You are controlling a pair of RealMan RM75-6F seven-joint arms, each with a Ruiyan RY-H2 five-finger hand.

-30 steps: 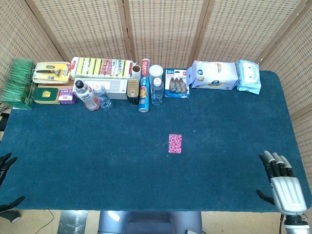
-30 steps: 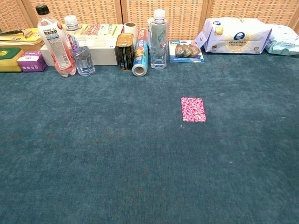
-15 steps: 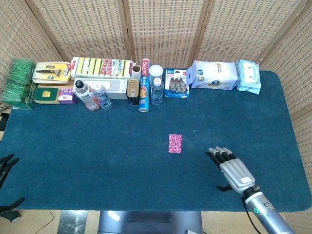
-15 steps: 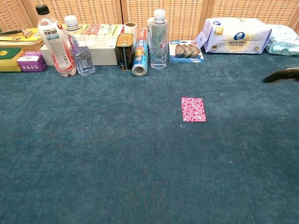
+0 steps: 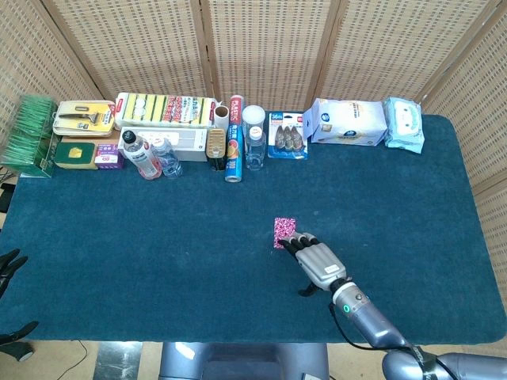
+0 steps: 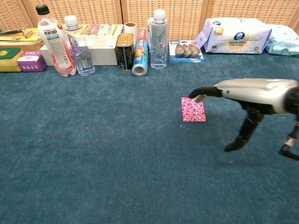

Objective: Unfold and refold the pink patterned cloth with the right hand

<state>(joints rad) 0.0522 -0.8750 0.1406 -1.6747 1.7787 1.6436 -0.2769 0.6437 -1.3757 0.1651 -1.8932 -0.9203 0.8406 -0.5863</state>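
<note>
Right hand (image 5: 319, 259) has swept in from the table's right edge since a second ago, when it sat at the near right corner; half a second back it was only midway. Fingers now extended flat and apart, tips (image 6: 201, 94) over the cloth's (image 6: 193, 109) near-right edge, thumb hanging down; nothing held. Contact with cloth uncertain. Cloth unmoved, folded small, mid-table. Left hand (image 5: 9, 267) barely visible at the left edge, unchanged; its state cannot be told. Table (image 5: 142, 237) covered in blue felt. Bottles (image 6: 55, 41), packets and wipes (image 6: 238, 35) line the far edge. Wicker screens (image 5: 269, 47) behind.
</note>
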